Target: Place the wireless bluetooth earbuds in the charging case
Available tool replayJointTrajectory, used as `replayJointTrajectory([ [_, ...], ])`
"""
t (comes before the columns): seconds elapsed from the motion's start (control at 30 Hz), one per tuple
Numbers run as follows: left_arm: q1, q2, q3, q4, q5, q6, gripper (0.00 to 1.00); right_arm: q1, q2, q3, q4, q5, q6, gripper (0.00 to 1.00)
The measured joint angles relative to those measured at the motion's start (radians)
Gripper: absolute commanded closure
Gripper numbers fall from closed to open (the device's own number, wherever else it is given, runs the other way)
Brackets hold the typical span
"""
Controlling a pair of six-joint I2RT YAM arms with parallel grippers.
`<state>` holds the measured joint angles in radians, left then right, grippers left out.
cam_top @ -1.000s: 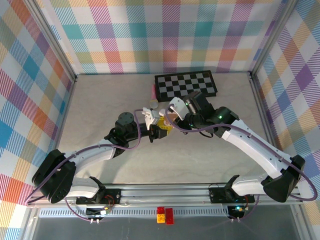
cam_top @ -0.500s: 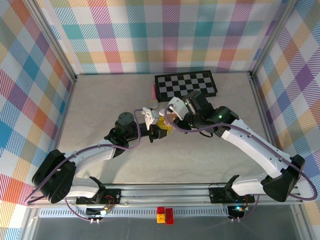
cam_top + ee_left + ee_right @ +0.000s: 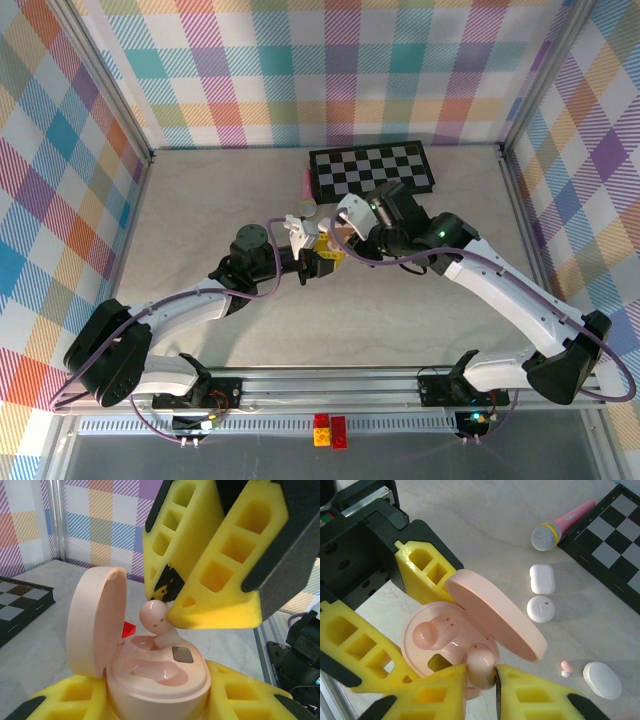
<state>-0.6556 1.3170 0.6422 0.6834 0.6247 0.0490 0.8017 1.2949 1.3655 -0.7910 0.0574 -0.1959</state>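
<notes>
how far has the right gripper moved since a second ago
No: the right gripper sits in the same spot below the checkerboard and its near edge.

Arms (image 3: 505, 295) are white, cables (image 3: 390, 262) purple, tools (image 3: 480, 672) yellow.

Pale pink earbud (image 3: 481, 666) and case (image 3: 492, 615), yellow pincer pads (image 3: 530, 695), black-and-white chequered board (image 3: 615, 540).

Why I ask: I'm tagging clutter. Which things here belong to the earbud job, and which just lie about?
Job: open pink charging case in left end effector; pink earbud in right end effector; loose earbud on table.
Lying about: toy microphone; chessboard; three white cases.
</notes>
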Motion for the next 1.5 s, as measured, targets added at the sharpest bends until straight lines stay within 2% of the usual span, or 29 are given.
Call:
replayJointTrajectory([
  [0.43, 0.000, -0.013, 0.000, 0.000, -0.008, 0.000, 0.67, 0.005, 0.004, 0.015, -0.023, 0.022, -0.005, 0.84],
  [0.7, 0.000, -0.013, 0.000, 0.003, -0.008, -0.004, 0.67, 0.005, 0.004, 0.015, -0.023, 0.009, -0.008, 0.71],
  [0.93, 0.000, -0.013, 0.000, 0.004, -0.008, -0.004, 0.67, 0.005, -0.002, 0.015, -0.023, 0.006, -0.004, 0.68],
  [1.03, 0.000, -0.013, 0.000, 0.005, -0.008, -0.005, 0.67, 0.005, -0.031, 0.015, -0.020, 0.006, 0.000, 0.64],
  [1.13, 0.002, -0.013, 0.000, 0.007, -0.008, -0.008, 0.67, 0.000, -0.082, 0.000, 0.001, -0.002, 0.006, 0.55],
  [1.3, 0.024, -0.013, -0.001, 0.054, -0.009, -0.034, 0.67, -0.081, -0.233, -0.123, 0.097, -0.111, 0.053, 0.46],
  [1.5, 0.061, -0.013, -0.037, 0.136, -0.014, -0.087, 0.67, -0.312, -0.350, -0.320, 0.264, -0.273, 0.229, 0.42],
])
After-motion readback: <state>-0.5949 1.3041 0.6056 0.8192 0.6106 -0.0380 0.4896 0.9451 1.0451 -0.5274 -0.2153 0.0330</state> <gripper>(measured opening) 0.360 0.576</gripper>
